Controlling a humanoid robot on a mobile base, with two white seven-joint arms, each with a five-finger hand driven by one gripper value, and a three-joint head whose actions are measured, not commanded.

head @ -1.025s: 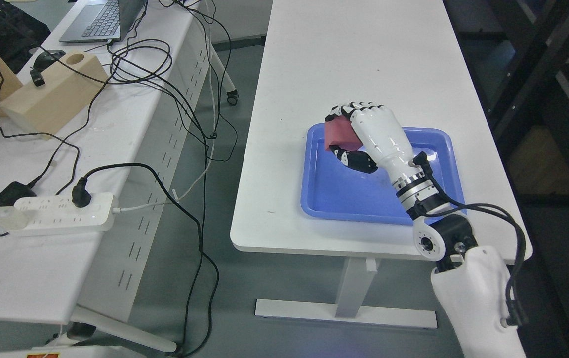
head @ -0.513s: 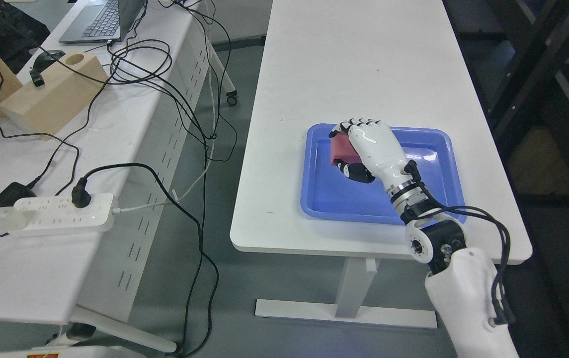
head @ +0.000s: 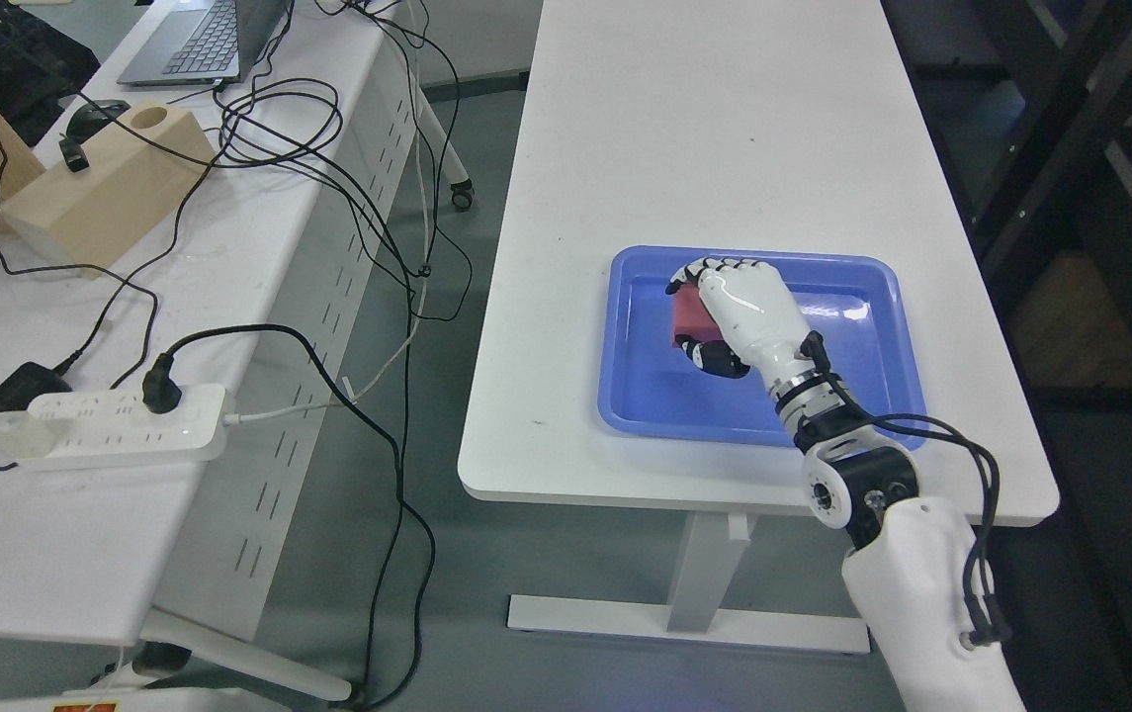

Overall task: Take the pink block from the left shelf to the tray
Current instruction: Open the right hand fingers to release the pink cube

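My right hand (head: 699,314) comes in from the lower right and is shut on the pink block (head: 688,314). It holds the block low inside the blue tray (head: 862,391), in the tray's left half. Only the block's left face shows past my white palm and black-tipped fingers (head: 724,265). I cannot tell whether the block touches the tray floor. The tray lies near the front edge of the white table (head: 704,129). My left hand is out of view.
A second white table (head: 81,494) on the left carries a power strip (head: 111,425), tangled black cables (head: 279,129), a wooden box (head: 101,193) and a laptop (head: 200,40). A dark shelf frame (head: 1080,129) stands to the right. A grey floor gap separates the tables.
My right hand has come down and slightly toward me with the pink block, from above the tray's far left corner into the tray's left half.
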